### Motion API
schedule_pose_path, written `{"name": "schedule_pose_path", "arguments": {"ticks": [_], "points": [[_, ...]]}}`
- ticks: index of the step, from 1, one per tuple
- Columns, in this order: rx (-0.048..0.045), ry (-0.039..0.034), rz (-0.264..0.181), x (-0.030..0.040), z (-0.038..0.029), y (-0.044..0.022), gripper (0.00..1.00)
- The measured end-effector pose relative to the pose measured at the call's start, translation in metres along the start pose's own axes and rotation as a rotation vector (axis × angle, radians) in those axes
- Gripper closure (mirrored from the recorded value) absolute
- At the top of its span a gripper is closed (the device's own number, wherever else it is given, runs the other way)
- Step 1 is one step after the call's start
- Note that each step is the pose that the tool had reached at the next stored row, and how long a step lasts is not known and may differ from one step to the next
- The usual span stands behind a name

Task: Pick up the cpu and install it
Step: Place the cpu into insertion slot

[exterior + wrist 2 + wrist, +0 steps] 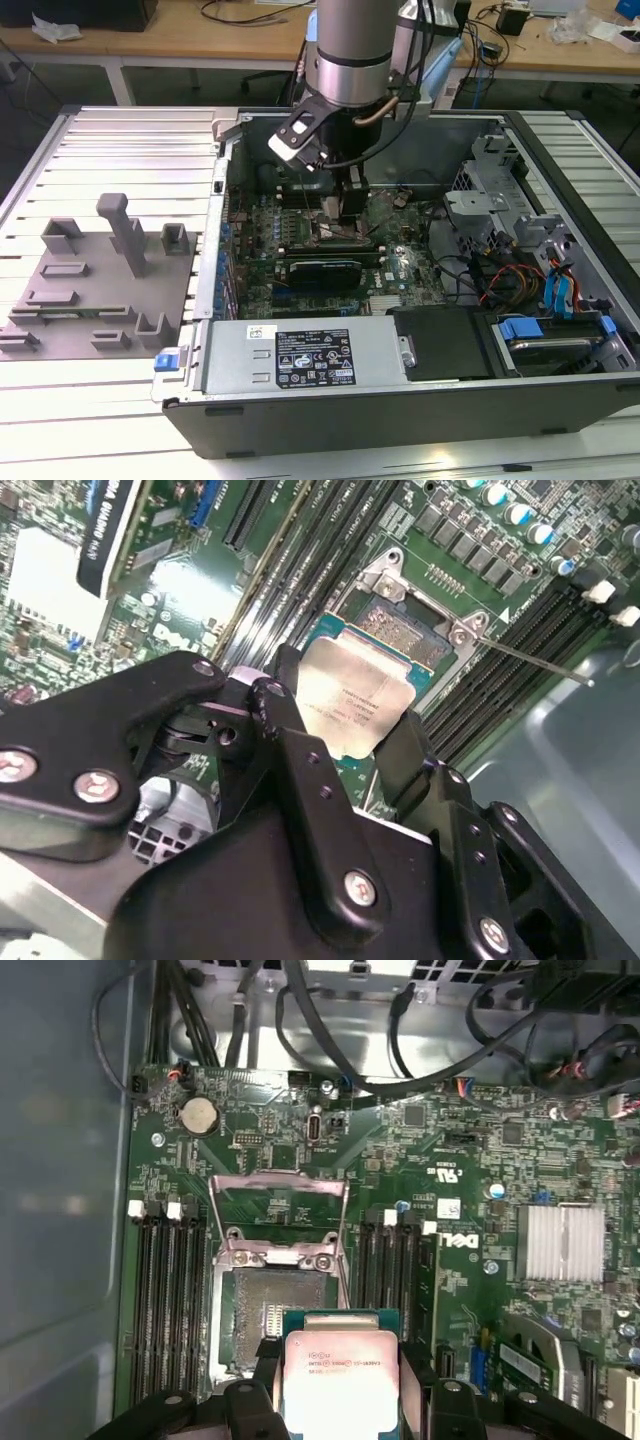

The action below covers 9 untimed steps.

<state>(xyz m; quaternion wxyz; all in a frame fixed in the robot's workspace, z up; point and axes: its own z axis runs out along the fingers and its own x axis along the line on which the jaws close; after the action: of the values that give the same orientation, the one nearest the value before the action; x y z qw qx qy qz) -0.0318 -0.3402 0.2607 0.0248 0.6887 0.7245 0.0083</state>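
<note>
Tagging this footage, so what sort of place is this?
Likely a robotics lab: an opened black computer case on a ribbed aluminium table, grey plastic fixture blocks beside it, cluttered wooden desks behind.

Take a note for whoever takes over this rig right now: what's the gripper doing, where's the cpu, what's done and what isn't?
Gripper: jaws shut on the cpu, clamped on two opposite edges, metal top facing the wrist cameras.
Place: inside the computer case, over the motherboard, at the edge of the open socket; its load frame is raised.
Done: cpu picked up and at the socket.
Left: cpu not seated in the socket; load frame not closed.
</note>
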Motion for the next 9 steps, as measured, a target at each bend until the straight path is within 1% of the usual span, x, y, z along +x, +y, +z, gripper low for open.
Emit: {"name": "schedule_pose_path", "arguments": {"ticks": [4,5,6,9], "points": [[0.0000,-0.0012,-0.004,0.0029,0.0086,-0.0004,0.45],[-0.0001,-0.0027,-0.005,0.0044,0.0123,-0.0005,0.45],[0.0002,-0.0049,-0.005,0.0054,0.0134,-0.0005,0.45],[0.0002,-0.0056,-0.006,0.0105,0.0154,-0.0003,0.45]]}}
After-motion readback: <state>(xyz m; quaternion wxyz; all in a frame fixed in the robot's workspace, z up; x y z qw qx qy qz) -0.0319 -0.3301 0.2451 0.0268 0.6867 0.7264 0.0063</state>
